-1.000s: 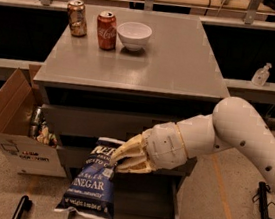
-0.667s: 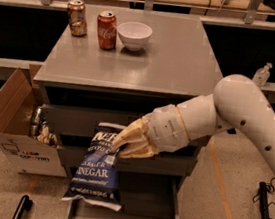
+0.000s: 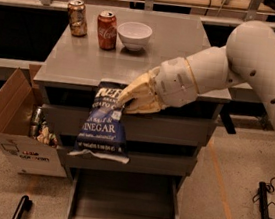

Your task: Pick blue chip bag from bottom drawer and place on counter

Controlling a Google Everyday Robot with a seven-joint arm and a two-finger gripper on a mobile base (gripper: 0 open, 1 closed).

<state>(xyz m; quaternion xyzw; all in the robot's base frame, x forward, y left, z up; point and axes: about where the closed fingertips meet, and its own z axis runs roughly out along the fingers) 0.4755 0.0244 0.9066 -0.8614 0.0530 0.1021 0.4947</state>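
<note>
My gripper (image 3: 124, 100) is shut on the top right of the blue chip bag (image 3: 101, 127), a crinkled navy foil bag with white "VINEGAR" lettering. The bag hangs upright in front of the upper drawer fronts, its top edge about level with the counter's front edge. The bottom drawer (image 3: 126, 204) is pulled open below the bag and shows a bare grey tray. The counter (image 3: 165, 49) is the flat grey cabinet top behind the gripper. My white arm (image 3: 235, 59) reaches in from the right.
At the counter's back left stand a brown can (image 3: 77, 18), a red cola can (image 3: 108, 23) and a white bowl (image 3: 133, 34). An open cardboard box (image 3: 12, 120) with items sits on the floor at left. A dark stand (image 3: 265, 209) is at lower right.
The gripper has lifted the chip bag up out of the bottom drawer, from drawer height to the level of the counter's front edge. The arm has risen with it.
</note>
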